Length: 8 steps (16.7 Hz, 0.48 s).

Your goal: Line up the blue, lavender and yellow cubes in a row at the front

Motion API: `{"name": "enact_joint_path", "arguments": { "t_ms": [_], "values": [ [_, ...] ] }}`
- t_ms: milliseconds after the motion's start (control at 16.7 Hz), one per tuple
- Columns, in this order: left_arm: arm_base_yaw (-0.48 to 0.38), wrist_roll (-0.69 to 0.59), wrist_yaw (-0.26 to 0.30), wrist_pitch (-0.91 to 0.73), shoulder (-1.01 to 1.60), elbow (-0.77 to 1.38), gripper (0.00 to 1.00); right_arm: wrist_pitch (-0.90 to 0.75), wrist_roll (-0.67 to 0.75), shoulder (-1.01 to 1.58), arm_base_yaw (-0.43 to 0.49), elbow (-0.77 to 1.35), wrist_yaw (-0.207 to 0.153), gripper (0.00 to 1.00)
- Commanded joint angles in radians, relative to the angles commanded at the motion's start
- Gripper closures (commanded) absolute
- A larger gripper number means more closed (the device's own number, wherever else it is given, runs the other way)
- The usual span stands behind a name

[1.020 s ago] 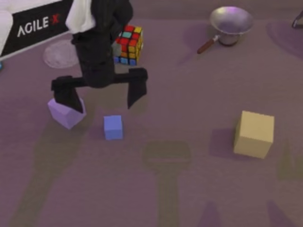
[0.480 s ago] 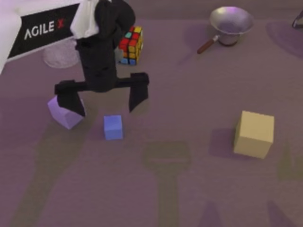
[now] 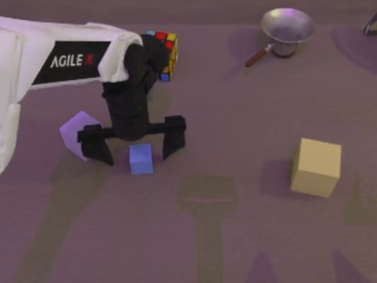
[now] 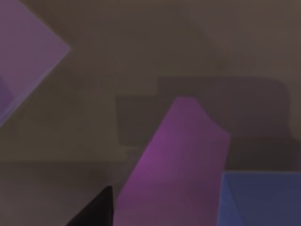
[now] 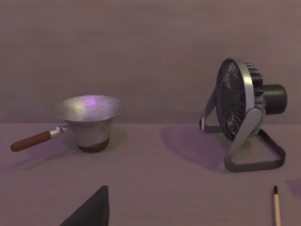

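Top view: the left gripper [image 3: 138,147] hangs released, fingers spread either side of the small blue cube [image 3: 141,159], having moved forward off the lavender cube [image 3: 75,133] at its left. The large yellow cube [image 3: 316,167] sits well apart, right. Left wrist view: blue cube [image 4: 258,197] beside one finger [image 4: 174,169]. Right gripper out of the top view

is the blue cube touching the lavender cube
Apart. The top view shows bare table between the blue cube and the lavender cube.
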Motion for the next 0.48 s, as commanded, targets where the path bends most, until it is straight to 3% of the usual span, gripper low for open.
{"name": "enact_joint_path", "arguments": {
  "t_ms": [180,480],
  "values": [
    [0.000,0.000,0.000,0.001,0.000,0.000,0.00,0.000,0.000,0.000,0.000,0.000,0.000,0.00],
    [0.000,0.000,0.000,0.001,0.000,0.000,0.38,0.000,0.000,0.000,0.000,0.000,0.000,0.00]
  ]
}}
